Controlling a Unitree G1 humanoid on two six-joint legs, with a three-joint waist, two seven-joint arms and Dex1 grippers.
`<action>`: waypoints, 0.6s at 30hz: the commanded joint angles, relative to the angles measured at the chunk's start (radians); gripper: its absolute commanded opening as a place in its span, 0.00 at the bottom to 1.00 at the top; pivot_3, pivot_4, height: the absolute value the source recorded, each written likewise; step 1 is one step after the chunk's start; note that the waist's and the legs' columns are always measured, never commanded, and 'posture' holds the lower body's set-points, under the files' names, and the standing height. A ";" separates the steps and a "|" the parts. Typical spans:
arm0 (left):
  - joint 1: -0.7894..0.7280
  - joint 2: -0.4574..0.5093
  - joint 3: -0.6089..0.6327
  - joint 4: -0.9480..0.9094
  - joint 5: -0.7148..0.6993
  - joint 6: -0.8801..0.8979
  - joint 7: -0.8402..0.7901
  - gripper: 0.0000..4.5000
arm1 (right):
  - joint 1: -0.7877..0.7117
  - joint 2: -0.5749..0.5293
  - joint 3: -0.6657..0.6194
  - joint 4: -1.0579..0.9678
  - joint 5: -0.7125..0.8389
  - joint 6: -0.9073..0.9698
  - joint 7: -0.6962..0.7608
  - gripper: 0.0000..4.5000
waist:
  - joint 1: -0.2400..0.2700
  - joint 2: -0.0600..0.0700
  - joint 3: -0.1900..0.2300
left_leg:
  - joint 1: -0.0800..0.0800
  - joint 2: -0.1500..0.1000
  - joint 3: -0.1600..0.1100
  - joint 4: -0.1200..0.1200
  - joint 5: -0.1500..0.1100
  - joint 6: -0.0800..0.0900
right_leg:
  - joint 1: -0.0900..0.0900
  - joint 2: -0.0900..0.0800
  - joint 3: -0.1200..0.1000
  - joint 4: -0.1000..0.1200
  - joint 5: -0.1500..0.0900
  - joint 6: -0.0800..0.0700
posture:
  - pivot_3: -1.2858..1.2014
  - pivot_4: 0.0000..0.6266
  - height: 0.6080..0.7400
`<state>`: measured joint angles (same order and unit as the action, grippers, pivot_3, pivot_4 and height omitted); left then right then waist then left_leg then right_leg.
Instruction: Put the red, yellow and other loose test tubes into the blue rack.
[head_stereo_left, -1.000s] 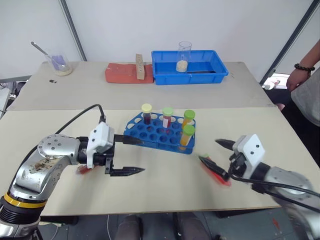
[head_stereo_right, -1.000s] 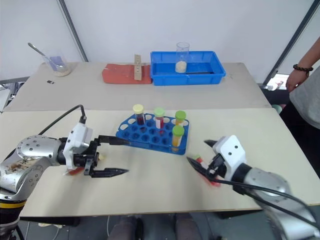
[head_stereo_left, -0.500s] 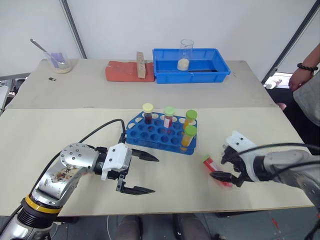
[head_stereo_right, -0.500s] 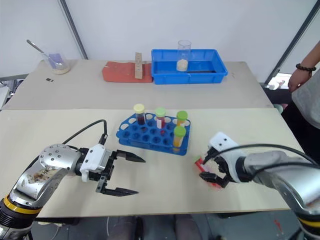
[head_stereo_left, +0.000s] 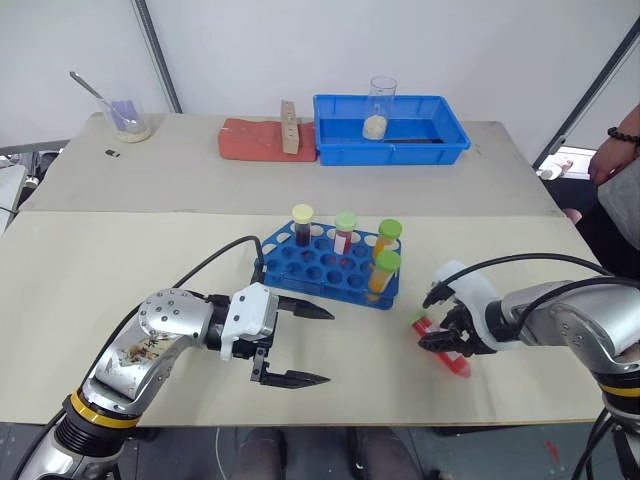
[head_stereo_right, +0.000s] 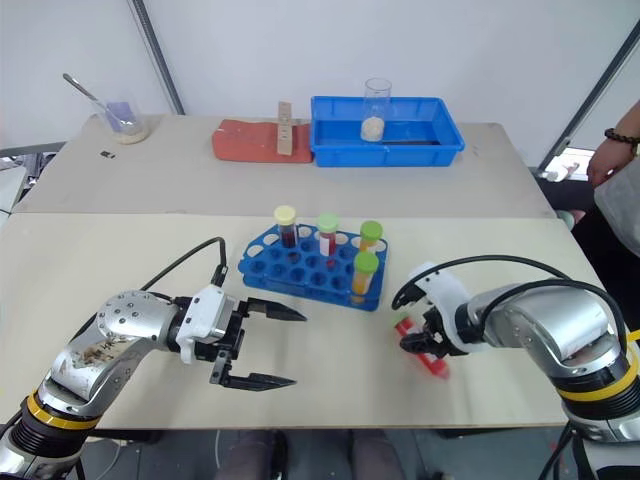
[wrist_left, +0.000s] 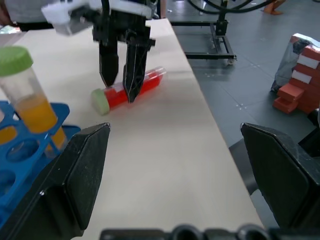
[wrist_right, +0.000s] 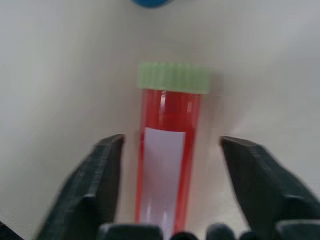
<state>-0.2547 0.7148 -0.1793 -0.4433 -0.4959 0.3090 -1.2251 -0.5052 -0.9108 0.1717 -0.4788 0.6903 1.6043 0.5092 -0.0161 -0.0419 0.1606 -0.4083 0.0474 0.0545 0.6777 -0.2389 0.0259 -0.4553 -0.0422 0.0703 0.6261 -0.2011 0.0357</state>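
Fig. | My right hand (wrist_right: 165, 200) straddles the red test tube (wrist_right: 167, 170), fingers part-closed either side, not gripping | tube flat near counter's right front edge, axis along hand | left hand (head_stereo_left: 300, 345) wide, farther.

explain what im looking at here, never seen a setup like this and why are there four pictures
This is a two-armed robot at a table, and all four pictures show one moment. Two come from cameras in its head, looking down over its arms. The other two sit on its wrists and look along each gripper's black fingers.

On the table stands a blue rack with four capped tubes upright in it. To its right a red tube with a green cap lies flat on the table. The right gripper is down over that tube, one finger on each side, with gaps showing, so nothing is held yet. The left gripper is wide open and empty, near the rack. At the far edge are a blue tray and a beaker.
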 joint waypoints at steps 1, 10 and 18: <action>-0.004 -0.003 0.007 -0.030 -0.008 0.006 0.015 1.00 | -0.004 0.007 -0.013 -0.009 -0.002 0.010 -0.011 0.42 | -0.001 0.000 0.000 | 0.000 0.000 0.000 0.000 0.000 0.000 | 0.000 0.000 0.000 0.000 0.000 0.000 | 0.52 0.24 1.00; -0.021 0.014 0.061 0.013 -0.036 0.033 0.030 1.00 | 0.074 -0.037 -0.111 -0.119 0.028 -0.019 0.027 0.21 | 0.000 0.000 0.000 | 0.001 0.000 0.000 0.001 0.000 0.000 | 0.000 0.001 0.000 0.001 0.000 0.000 | 0.52 0.24 1.00; -0.002 0.086 0.248 0.093 -0.095 0.076 0.041 1.00 | 0.249 0.008 -0.356 -0.355 0.120 -0.366 0.181 0.21 | -0.006 0.000 0.000 | 0.001 0.001 0.000 0.000 0.000 0.000 | 0.000 0.002 0.000 0.001 0.001 0.002 | 0.52 0.24 1.00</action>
<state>-0.2574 0.7801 -0.0033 -0.3639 -0.5631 0.3843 -1.1894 -0.2579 -0.9300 -0.1241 -0.7718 0.7919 1.3416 0.6780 -0.0217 -0.0420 0.1607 -0.4067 0.0496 0.0538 0.6780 -0.2390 0.0261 -0.4550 -0.0391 0.0698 0.6281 -0.2003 0.0376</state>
